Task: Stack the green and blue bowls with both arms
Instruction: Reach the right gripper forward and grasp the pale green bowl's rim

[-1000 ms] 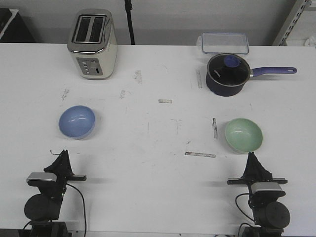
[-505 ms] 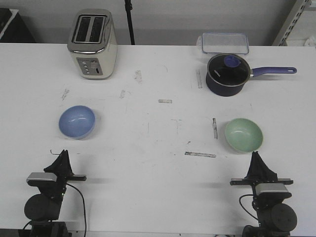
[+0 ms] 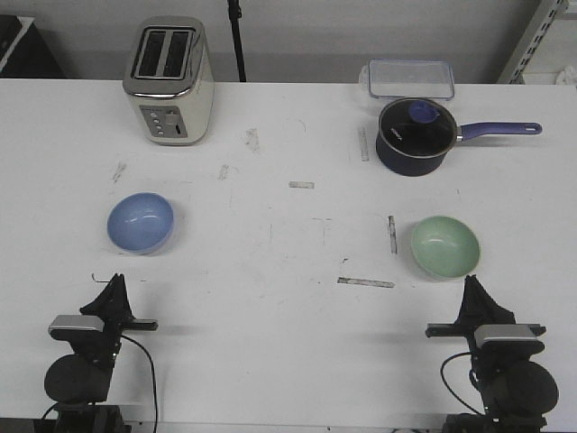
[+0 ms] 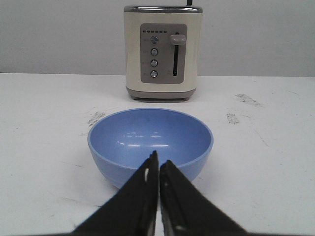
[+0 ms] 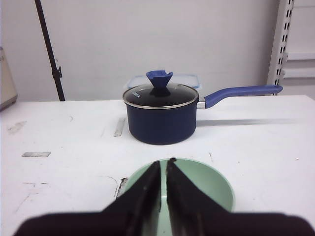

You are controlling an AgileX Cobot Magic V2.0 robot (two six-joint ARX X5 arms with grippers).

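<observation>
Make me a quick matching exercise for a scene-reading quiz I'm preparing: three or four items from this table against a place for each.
Things:
1. blue bowl
2. green bowl
3. toaster
4. saucepan

Places:
A. far left of the table
B. near side, ahead of the right gripper
C. far right, in front of a clear container
D. near side, ahead of the left gripper

Pairs: 1-D, 2-B, 3-A, 4-C

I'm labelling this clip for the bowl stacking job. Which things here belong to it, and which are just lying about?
Part of the job: blue bowl, green bowl, left gripper, right gripper.

Just lying about: toaster, saucepan with its lid on, clear container behind it.
</observation>
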